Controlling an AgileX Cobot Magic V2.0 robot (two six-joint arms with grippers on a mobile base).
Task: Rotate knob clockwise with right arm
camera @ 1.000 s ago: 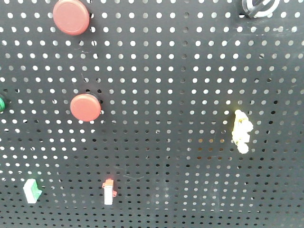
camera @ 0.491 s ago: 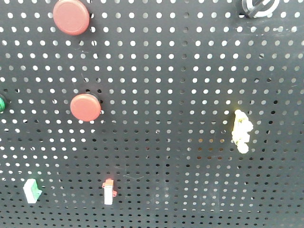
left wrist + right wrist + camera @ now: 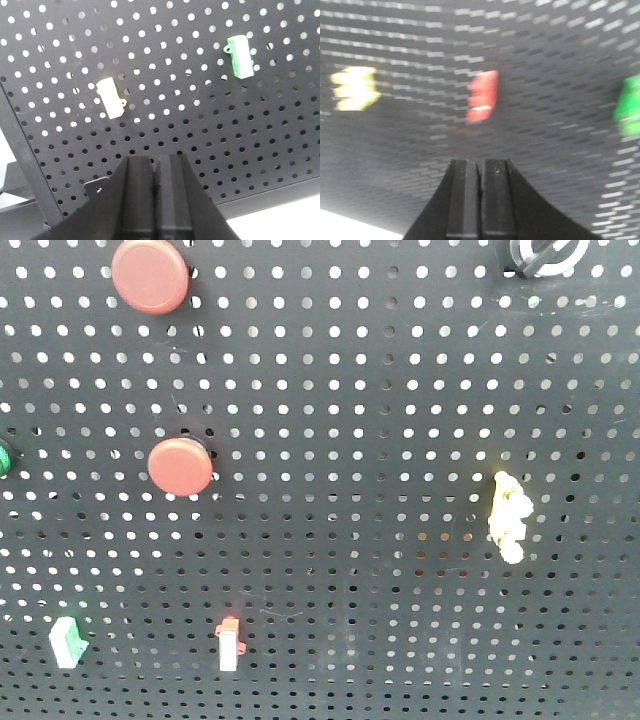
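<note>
The knob [image 3: 545,257], black with a silver-white rim and a raised bar, sits at the top right edge of the black pegboard [image 3: 360,420] in the front view, partly cut off by the frame. Neither arm shows in that view. My right gripper [image 3: 480,167] is shut and empty, facing the pegboard below a red switch [image 3: 482,96]; its view is blurred and the knob is out of it. My left gripper [image 3: 155,162] is shut and empty, facing the lower pegboard.
Two red round buttons [image 3: 150,275] [image 3: 181,466], a pale yellow lumpy switch [image 3: 509,517], a green-topped switch [image 3: 67,642], a red-topped switch [image 3: 229,643] and a green button [image 3: 4,457] sit on the board. The left wrist view shows a white block [image 3: 111,97] and a green block [image 3: 239,56].
</note>
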